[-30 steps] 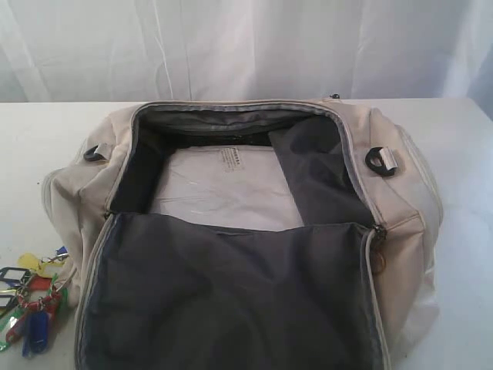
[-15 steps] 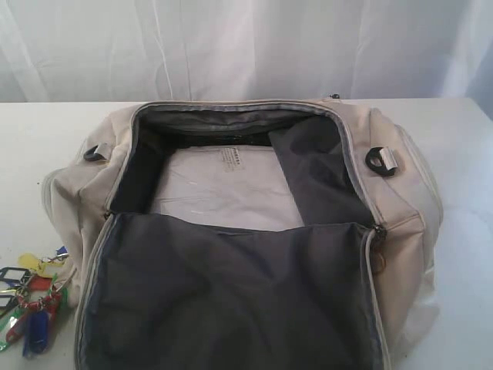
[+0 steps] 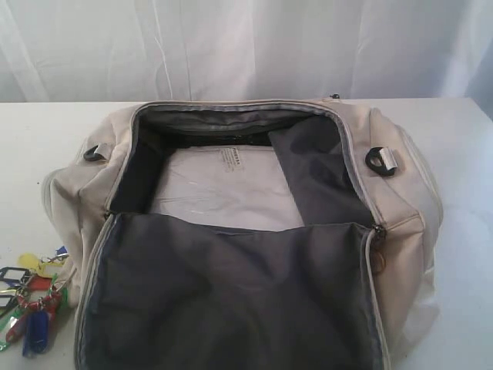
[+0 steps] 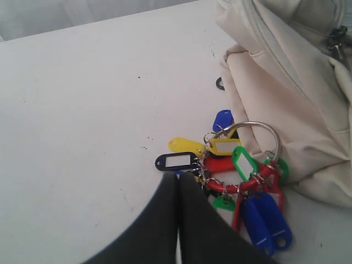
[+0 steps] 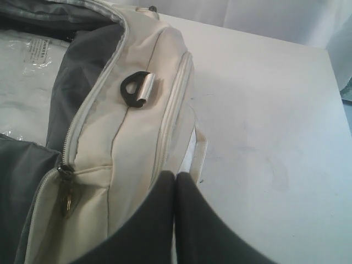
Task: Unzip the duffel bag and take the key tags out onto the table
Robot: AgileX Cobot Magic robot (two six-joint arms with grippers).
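**Duffel bag lying unzipped, key tags resting out on the table**

Nearest the left wrist camera, the left gripper (image 4: 177, 177) is hanging over the table (image 4: 82, 110). Its two dark fingers are closed to a narrow gap; whether they are pinching something thin cannot be told. Its tips are hovering higher than the key tags (image 4: 231, 176); they are not touching the black tag. The red, blue, yellow, green and black tags are lying in a loose bunch on the tabletop, threaded on a large metal ring (image 4: 258, 132). They are lying right up against the cream end of the duffel bag (image 3: 400, 231), at its near left corner in the exterior view.

The right gripper (image 5: 174, 175) is hovering in front of the bag's right end, its fingers pressing together with nothing between them. A pale webbing strap (image 5: 192, 154) is showing just beyond its tips.

On the bag's near side, the top flap (image 3: 231, 293) is lying folded toward the camera, showing its dark grey lining. A metal zipper pull (image 5: 67, 201) is hanging at the flap's right corner. Farther in, a clear-wrapped white packet (image 3: 223, 189) is lying flat on the bag's floor. A black strap ring (image 3: 379, 160) is sitting on the right shoulder. Behind the bag, a white curtain (image 3: 246, 46) is hanging along the table's far edge.
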